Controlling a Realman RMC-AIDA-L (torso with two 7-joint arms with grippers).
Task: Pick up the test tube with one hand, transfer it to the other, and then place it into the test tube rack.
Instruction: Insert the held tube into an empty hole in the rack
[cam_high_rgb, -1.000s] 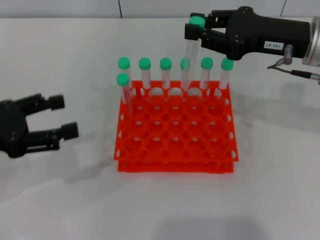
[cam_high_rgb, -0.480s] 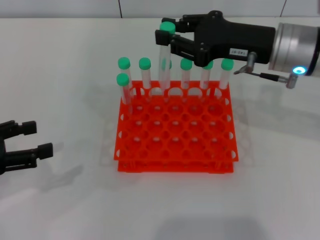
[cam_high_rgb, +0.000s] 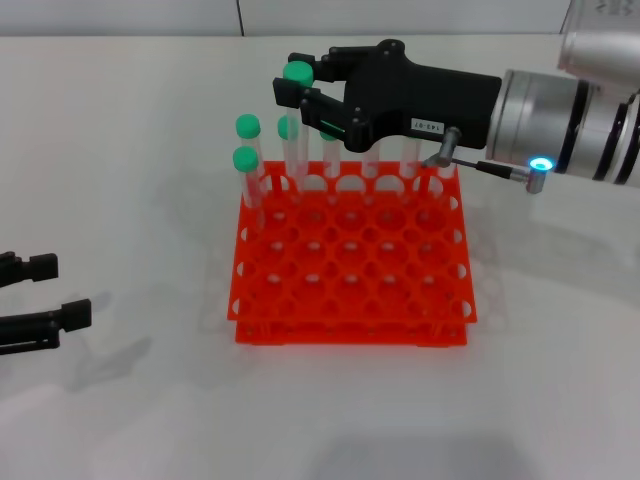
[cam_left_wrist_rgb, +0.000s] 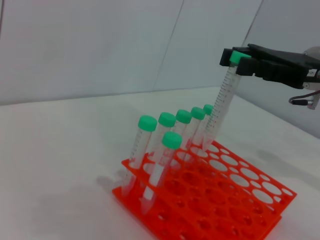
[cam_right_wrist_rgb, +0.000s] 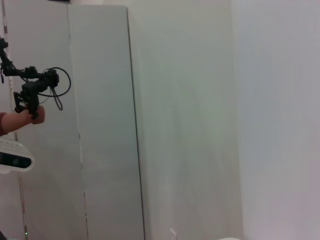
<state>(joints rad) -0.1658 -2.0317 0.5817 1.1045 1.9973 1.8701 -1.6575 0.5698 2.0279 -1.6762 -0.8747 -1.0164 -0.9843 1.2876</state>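
Note:
The test tube (cam_high_rgb: 296, 130), clear with a green cap, hangs upright above the back row of the orange-red test tube rack (cam_high_rgb: 350, 290), toward the rack's back left. My right gripper (cam_high_rgb: 300, 92), black with a white label, is shut on the tube just under its cap. The left wrist view shows the same tube (cam_left_wrist_rgb: 220, 107) slightly tilted in the right gripper (cam_left_wrist_rgb: 235, 61), its lower end close to the rack (cam_left_wrist_rgb: 235, 195). My left gripper (cam_high_rgb: 55, 292) is open with nothing in it, low at the left edge of the table, far from the rack.
Several green-capped tubes (cam_high_rgb: 247, 150) stand in the rack's back row, and one is in the second row at the left. The rack's front rows of holes (cam_high_rgb: 350, 300) hold nothing. The right wrist view shows a wall and panels.
The right gripper carried the tube leftward along the rack's back row, from right of its middle to near its left end. The left gripper drew back toward the left edge of the view.

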